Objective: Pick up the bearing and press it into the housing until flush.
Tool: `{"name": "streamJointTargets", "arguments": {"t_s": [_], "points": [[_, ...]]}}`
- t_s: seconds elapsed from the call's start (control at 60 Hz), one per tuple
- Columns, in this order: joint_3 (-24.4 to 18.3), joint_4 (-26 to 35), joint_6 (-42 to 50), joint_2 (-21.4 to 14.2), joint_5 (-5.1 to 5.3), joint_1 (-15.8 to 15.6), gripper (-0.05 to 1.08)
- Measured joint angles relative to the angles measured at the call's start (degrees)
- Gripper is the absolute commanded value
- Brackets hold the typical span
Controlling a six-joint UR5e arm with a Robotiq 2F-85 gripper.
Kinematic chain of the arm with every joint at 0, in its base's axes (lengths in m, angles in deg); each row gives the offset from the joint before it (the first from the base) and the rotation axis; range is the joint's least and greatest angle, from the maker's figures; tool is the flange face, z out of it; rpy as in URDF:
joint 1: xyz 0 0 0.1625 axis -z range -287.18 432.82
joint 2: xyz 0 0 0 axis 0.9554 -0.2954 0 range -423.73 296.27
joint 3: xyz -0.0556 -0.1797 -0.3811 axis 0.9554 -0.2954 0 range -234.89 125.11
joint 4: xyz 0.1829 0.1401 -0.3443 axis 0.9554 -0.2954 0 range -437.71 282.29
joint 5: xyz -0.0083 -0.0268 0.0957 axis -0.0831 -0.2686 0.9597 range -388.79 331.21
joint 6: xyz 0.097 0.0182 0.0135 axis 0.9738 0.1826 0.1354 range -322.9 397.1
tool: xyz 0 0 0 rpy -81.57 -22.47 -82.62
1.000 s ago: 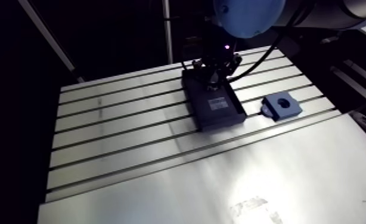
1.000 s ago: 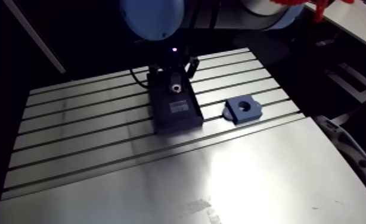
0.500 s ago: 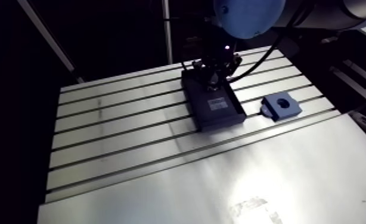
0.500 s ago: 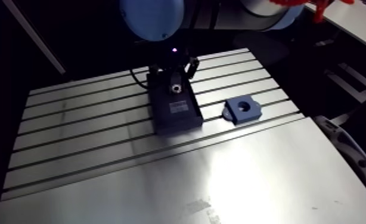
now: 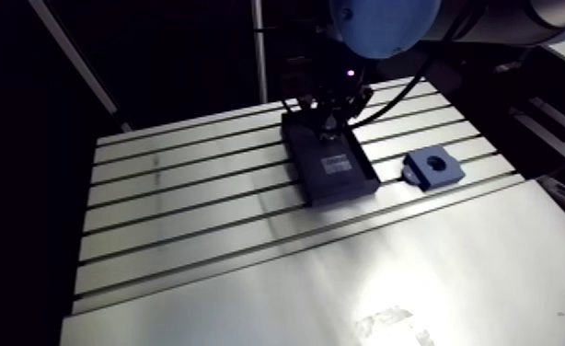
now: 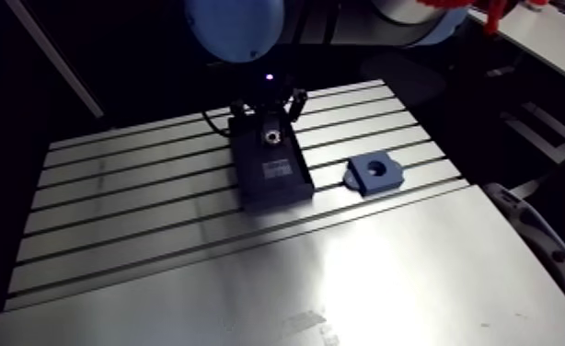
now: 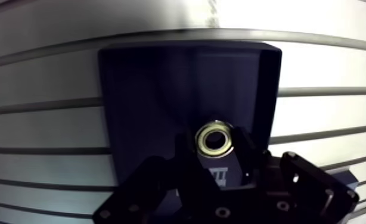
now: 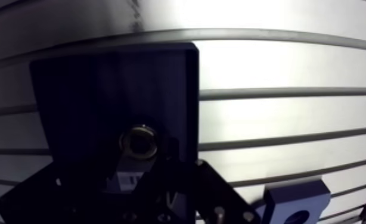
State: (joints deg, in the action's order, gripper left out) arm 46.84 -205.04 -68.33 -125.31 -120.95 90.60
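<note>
Slotted aluminium table (image 5: 185, 202), hard light on the plain plate at its near edge, dim all round. Robotiq gripper (image 7: 216, 146) down over the far end of a dark rectangular tray (image 7: 161, 89), fingers (image 7: 247, 152) drawn in on either side of the bearing (image 7: 215, 138), pinching it by the outer ring. Small metal ring, bright rim, dark bore, seen face-on between the fingertips with the tray floor behind it; touching that floor or clear of it, cannot tell. Tray set lengthwise across the slots, close to the table's far edge, pale label (image 5: 337, 164) on its middle. Blue housing (image 6: 374, 171), a block with one round bore facing up, just beside the tray toward the table's right-hand edge as the arm view shows it, apart from tray and gripper.
</note>
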Motion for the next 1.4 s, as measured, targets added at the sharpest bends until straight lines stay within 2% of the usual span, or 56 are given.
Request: {"name": "streamJointTargets", "arguments": {"t_s": [0.567,0.95,1.4], "points": [[-0.2,4.7,-5.5,-6.5,-0.03,0.6,0.62],[1.7,7.6,-13.7,-10.8,-0.2,5.3,0.62],[3.8,8.0,-18.4,-12.6,-0.41,9.4,0.62]]}}
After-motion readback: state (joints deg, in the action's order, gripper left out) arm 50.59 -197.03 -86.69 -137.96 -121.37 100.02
